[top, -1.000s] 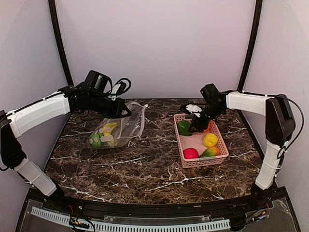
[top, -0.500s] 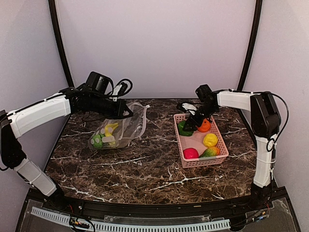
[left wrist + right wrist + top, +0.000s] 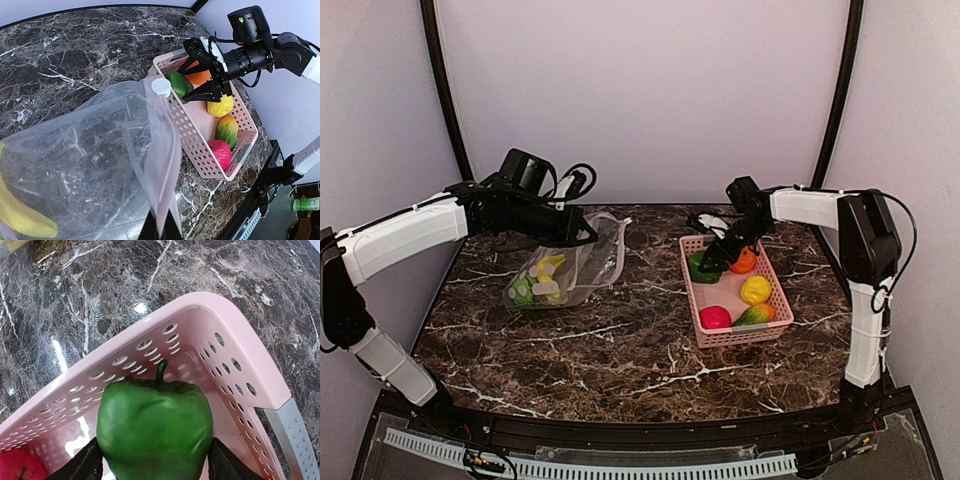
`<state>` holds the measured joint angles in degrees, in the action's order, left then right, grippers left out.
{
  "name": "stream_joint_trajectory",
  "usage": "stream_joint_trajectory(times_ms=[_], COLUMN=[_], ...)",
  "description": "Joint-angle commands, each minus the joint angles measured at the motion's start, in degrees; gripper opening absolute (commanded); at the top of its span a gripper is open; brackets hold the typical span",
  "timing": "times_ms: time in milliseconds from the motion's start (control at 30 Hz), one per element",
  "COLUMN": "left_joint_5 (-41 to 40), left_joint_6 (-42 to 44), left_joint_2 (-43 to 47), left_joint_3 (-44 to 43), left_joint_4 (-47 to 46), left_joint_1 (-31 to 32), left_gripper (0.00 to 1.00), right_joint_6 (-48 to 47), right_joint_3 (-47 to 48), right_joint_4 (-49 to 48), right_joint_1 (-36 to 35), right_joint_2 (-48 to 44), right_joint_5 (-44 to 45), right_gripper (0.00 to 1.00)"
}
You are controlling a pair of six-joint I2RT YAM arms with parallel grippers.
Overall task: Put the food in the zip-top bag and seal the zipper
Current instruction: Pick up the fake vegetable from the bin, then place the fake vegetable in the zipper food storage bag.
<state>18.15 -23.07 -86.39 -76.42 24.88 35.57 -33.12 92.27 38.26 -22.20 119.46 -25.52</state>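
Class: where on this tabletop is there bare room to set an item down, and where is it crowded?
Free: dark marble tabletop between the clear dotted plastic bag and the pink lattice basket, and the wide near band before both. Crowded: the basket, with toy fruit and the right tool around the green pepper.

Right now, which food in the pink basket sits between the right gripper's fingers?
The green pepper, the only all-green piece there; the right gripper straddles it alone.

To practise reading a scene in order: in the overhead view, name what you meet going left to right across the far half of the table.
Bag → pepper → orange.
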Motion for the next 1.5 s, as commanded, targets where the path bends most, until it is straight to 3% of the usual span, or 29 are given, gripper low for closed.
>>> stream_joint_trajectory(times_ms=[0,167,333,600,767,1100,1467], left_joint_5=[0.68,0.7,0.47,0.88,1.06,1.98,2.89], left_joint_6=[-0.3,-0.55,-0.36,0.64,1.17,-0.3,-1.81], left_joint_2=[0.35,0.36,0.37,-0.1,-0.53,-2.61,-5.36], left_joint_3=[0.72,0.85,0.56,-0.01,-0.26,-0.41,-2.76], left_joint_4=[-0.94,-1.16,-1.01,-1.23,-1.3,-3.55,-6.14], left_joint_1=[0.49,0.74,0.81,0.86,0.87,1.09,2.57], left_gripper=[0.01,0.01,0.01,0.01,0.01,0.01,0.01], right_joint_6=[0.62,1.21,1.43,0.68,1.82,3.87,5.31], right_joint_3=[1.76,2.21,3.16,-1.87,-2.6,6.58,19.96], right_joint_4=[0.6,0.85,2.75,3.85,6.39,12.79,19.38], right_joint_1=[0.23,0.23,0.45,0.68,0.59,-3.51,-15.82], right_joint_2=[1.83,3.31,2.91,-7.45,-13.51,-18.16,-12.33], right_joint_5=[-1.9,-2.1,-1.82,2.45,-0.88,-14.04,-19.07], right_gripper=[0.7,0.68,0.54,0.49,0.48,0.47,0.48])
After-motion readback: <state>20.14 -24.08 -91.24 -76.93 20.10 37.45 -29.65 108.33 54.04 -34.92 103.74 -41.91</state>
